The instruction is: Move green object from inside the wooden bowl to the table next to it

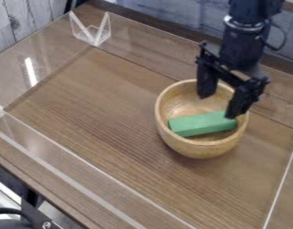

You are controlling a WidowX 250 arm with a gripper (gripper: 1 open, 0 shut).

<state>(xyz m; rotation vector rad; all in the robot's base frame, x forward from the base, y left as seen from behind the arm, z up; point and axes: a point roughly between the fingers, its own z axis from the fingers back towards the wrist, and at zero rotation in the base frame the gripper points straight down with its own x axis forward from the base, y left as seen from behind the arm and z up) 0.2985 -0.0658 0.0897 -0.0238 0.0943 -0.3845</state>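
Reach step: gripper (227, 97) wide open, empty, poised above bowl (180, 143). Block (199, 124) flat inside bowl. Next: descend, straddle block, pinch, lift, set on table (101, 107) beside.

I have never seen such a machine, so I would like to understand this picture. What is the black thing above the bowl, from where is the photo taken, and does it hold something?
The black thing is a robot arm ending in a gripper, a two-fingered claw that points down. There is one view only: a camera placed outside the work area, looking down at it from an angle. The surface is a dark wooden table with clear plastic walls around it. On it stands a round wooden bowl, and inside the bowl lies a small green block. The claw's fingers stand apart, just above the bowl's far side, and nothing is between them, so it holds nothing. The block is not yet picked up.
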